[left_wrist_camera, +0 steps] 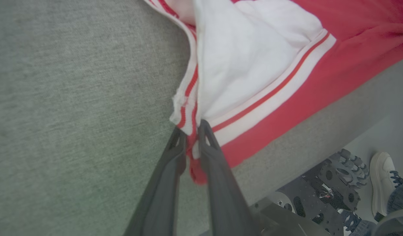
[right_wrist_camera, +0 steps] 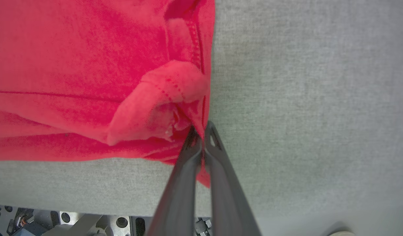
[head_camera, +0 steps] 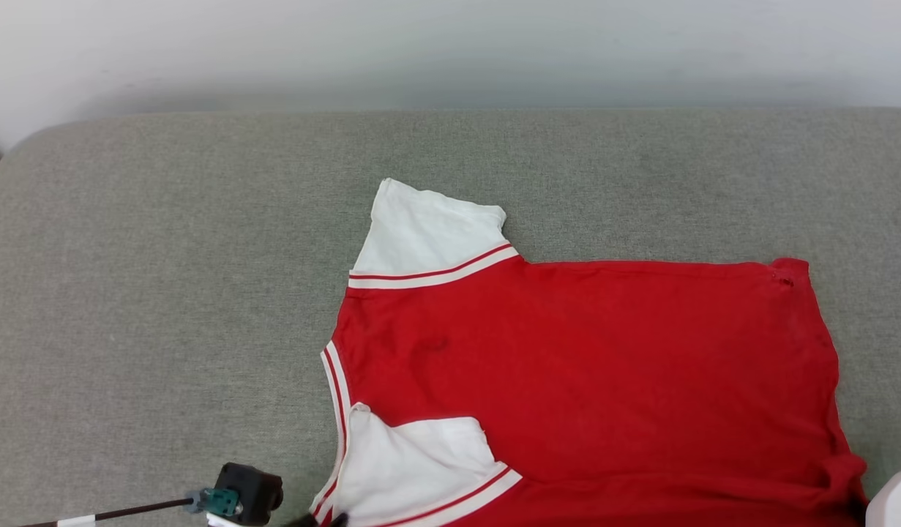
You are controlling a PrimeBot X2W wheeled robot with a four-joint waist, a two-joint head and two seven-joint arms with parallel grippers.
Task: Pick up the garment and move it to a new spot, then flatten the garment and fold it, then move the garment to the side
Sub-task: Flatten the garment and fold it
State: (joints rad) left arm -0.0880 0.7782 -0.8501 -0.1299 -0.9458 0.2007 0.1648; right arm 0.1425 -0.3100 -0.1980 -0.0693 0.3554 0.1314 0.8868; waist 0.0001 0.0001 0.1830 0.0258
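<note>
The garment (head_camera: 582, 366) lies spread on the grey cushioned surface, red body up, with one white sleeve at the back and the other near the front edge. In the left wrist view my left gripper (left_wrist_camera: 191, 128) is slightly open around the garment (left_wrist_camera: 253, 65) at its striped trim beside the near sleeve, and red cloth shows between the fingers. My right gripper (right_wrist_camera: 202, 129) is shut on a bunched red corner of the garment (right_wrist_camera: 73, 65) close to the surface's front edge. The left fingertips (head_camera: 324, 521) peek in at the bottom of the head view.
The grey cushioned surface (head_camera: 165, 293) stretches wide to the left and back, up to a pale wall. A black block with a teal fitting on a thin rod (head_camera: 249, 494) sits at the lower left. Past the front edge are the robot's base (left_wrist_camera: 319, 190) and a person's shoe (left_wrist_camera: 381, 183).
</note>
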